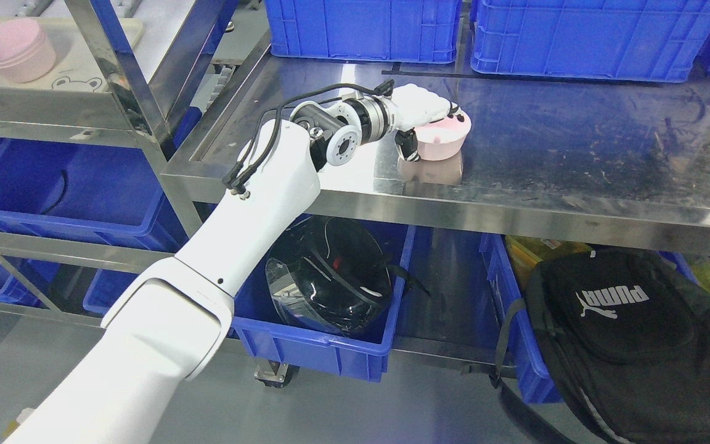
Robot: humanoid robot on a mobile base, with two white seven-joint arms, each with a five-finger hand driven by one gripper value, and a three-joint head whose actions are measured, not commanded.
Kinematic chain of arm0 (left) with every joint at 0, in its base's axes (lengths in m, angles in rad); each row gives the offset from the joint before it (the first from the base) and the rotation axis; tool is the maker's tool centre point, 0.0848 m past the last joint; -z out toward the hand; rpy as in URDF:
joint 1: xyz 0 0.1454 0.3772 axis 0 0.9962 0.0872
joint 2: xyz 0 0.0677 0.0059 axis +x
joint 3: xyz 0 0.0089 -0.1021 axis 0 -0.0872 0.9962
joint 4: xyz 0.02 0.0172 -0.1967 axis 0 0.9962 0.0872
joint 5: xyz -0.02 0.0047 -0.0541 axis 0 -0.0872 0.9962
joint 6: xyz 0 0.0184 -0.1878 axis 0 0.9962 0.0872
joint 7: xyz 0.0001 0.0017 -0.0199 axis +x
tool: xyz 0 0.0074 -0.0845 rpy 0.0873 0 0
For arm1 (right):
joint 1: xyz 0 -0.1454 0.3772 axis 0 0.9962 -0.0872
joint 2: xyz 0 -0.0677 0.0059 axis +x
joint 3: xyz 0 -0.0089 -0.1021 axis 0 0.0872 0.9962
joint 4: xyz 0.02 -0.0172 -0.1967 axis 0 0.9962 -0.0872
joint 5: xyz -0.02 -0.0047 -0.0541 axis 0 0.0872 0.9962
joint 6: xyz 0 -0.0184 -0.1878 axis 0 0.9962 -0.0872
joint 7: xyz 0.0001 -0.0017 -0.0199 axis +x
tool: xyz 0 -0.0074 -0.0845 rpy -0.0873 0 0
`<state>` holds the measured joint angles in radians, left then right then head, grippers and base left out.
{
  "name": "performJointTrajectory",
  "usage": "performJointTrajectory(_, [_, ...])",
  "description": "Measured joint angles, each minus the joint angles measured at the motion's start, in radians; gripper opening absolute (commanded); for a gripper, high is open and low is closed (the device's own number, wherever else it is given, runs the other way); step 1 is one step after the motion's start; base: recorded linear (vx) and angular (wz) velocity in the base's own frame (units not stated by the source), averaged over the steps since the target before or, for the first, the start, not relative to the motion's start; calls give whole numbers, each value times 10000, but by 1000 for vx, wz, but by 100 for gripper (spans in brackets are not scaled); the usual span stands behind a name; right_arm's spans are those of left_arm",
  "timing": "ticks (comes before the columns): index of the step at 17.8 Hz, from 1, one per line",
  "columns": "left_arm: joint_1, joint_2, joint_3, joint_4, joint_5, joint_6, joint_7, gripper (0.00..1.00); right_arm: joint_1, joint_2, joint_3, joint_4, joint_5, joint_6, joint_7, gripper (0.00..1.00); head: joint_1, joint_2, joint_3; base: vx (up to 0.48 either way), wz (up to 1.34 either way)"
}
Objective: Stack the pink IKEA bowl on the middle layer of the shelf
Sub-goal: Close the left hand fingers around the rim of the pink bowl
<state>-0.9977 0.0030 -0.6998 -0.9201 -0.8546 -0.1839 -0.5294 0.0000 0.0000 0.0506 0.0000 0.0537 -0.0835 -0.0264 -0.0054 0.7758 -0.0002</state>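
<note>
A pink bowl (444,140) stands on the steel table (577,160) near its front edge. My left hand (424,117) reaches over it from the left, fingers curled over the rim and thumb down its near side, closed on the bowl. A stack of pink bowls (15,49) sits on a beige tray (77,68) on the shelf at the upper left. My right arm is out of view.
Blue crates (364,28) (583,37) line the table's back edge. The shelf's steel posts (118,68) stand between table and tray. Below the table are a blue bin with a black helmet (330,274) and a black bag (626,333).
</note>
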Motion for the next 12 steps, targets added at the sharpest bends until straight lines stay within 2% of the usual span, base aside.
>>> performJointTrajectory(7, [-253, -15, -499, 847, 23, -124, 131, 63, 0, 0, 0, 0, 0, 0, 0, 100, 0, 0, 0, 0, 0])
performJointTrajectory(12, [-383, -20, -724, 1260, 59, -169, 194, 51, 0, 0, 0, 0, 0, 0, 0, 100, 0, 0, 0, 0, 0])
